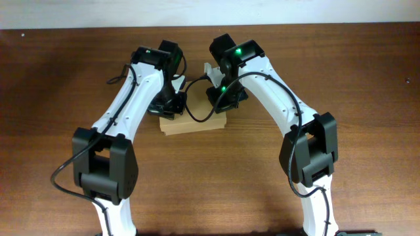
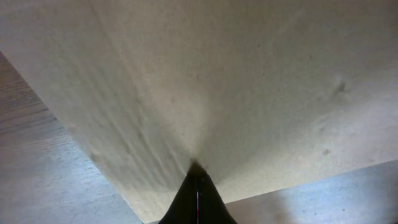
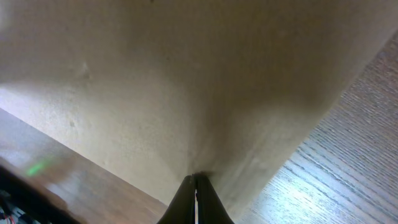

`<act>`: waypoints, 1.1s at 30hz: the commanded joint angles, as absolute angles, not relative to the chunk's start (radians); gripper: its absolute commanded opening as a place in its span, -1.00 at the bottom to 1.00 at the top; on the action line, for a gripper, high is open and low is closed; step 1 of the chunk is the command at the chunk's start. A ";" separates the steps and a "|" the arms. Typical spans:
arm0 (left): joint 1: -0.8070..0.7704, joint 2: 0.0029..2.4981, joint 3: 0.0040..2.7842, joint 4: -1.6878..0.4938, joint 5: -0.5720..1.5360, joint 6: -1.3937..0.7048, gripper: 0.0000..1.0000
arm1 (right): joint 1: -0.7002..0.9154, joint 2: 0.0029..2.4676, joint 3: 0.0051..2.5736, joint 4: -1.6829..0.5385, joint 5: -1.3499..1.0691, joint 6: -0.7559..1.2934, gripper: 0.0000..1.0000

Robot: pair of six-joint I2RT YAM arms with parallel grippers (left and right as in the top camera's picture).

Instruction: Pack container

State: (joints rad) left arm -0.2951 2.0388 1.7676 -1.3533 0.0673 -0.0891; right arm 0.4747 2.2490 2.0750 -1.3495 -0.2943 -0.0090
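The container [image 1: 197, 124] is a tan cardboard box in the middle of the wooden table, mostly covered by both arms in the overhead view. Its plain tan surface fills the left wrist view [image 2: 249, 81] and the right wrist view [image 3: 161, 81]. My left gripper [image 1: 168, 106] is over the box's left part, shut, with its fingertips [image 2: 198, 171] touching the cardboard. My right gripper [image 1: 224, 98] is over the box's right part, shut, with its fingertips [image 3: 196, 180] also against the cardboard. The box's inside is hidden.
A small white part of the right arm shows at the far side of the box. Black cables [image 1: 197, 98] hang between the two wrists over the box. Bare wooden table [image 1: 367, 78] surrounds the box.
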 commanded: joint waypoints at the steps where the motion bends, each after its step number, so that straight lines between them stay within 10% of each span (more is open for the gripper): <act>1: -0.292 2.081 1.700 -1.359 0.057 -0.070 -0.97 | 0.484 2.317 2.064 -1.333 -0.279 -0.021 -0.92; 29: 0.060 1.906 2.792 -1.542 -0.056 -0.047 -0.85 | 0.071 2.044 3.056 -1.556 -0.107 -0.022 -0.93; 33: 0.062 1.848 2.894 -1.526 -0.056 -0.047 -0.58 | 0.072 1.934 3.136 -1.502 -0.108 -0.018 -0.49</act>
State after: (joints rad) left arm 0.0578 1.9110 2.8281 -1.5303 -0.0536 -0.0578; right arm 0.0681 2.0312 3.0932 -1.5223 -0.1165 -0.0177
